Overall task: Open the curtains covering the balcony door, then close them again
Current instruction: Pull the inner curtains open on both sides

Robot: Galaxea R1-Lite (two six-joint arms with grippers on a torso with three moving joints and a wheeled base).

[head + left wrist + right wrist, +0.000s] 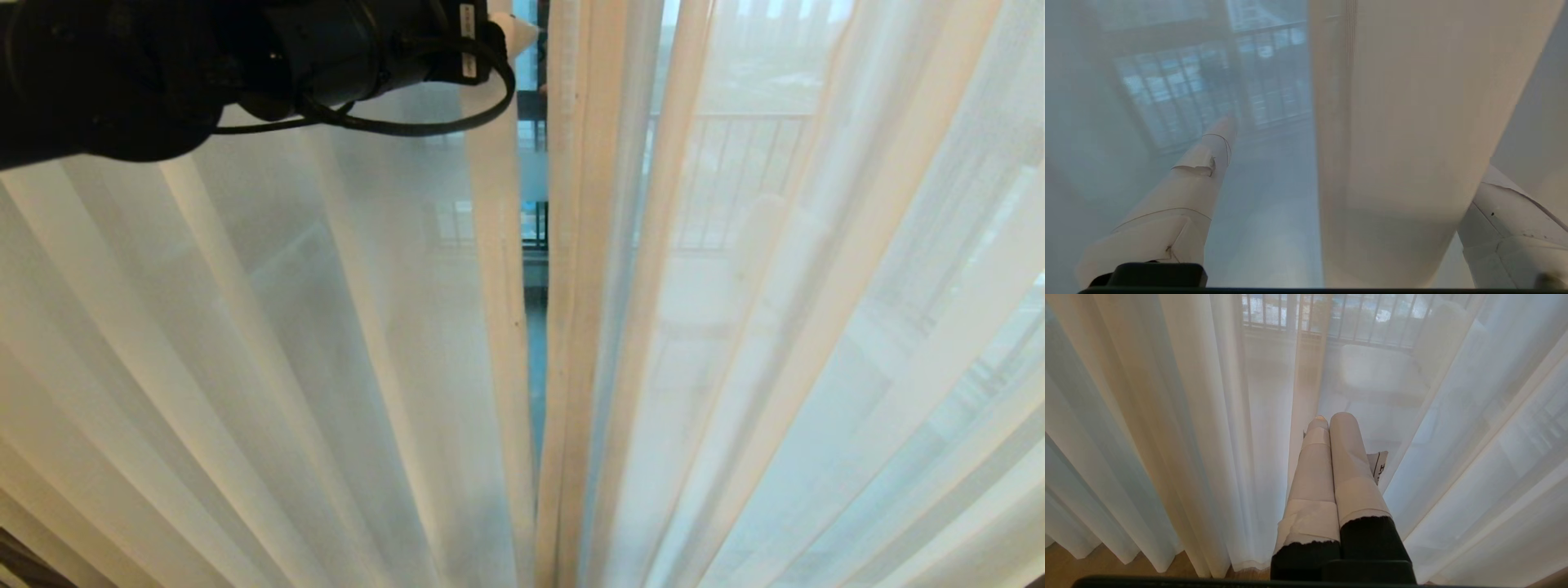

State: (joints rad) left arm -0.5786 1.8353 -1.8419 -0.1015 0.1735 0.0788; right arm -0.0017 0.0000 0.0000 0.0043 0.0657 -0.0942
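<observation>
Left gripper (1355,179) was spread wide around the hem of the left panel of the curtains (498,269), at the centre gap — nothing clamped. Right gripper (1331,424) sat closed, empty, low by the folds. Risk: thin fabric slipping out if the jaws closed shallow, leaving the balcony door (535,212) covered.

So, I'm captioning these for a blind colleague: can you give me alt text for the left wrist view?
The open left claw straddles the hemmed edge of a cream curtain panel, one taped finger on each side of the fabric. Past the curtain edge, a barred railing shows hazily through sheer fabric.
</observation>
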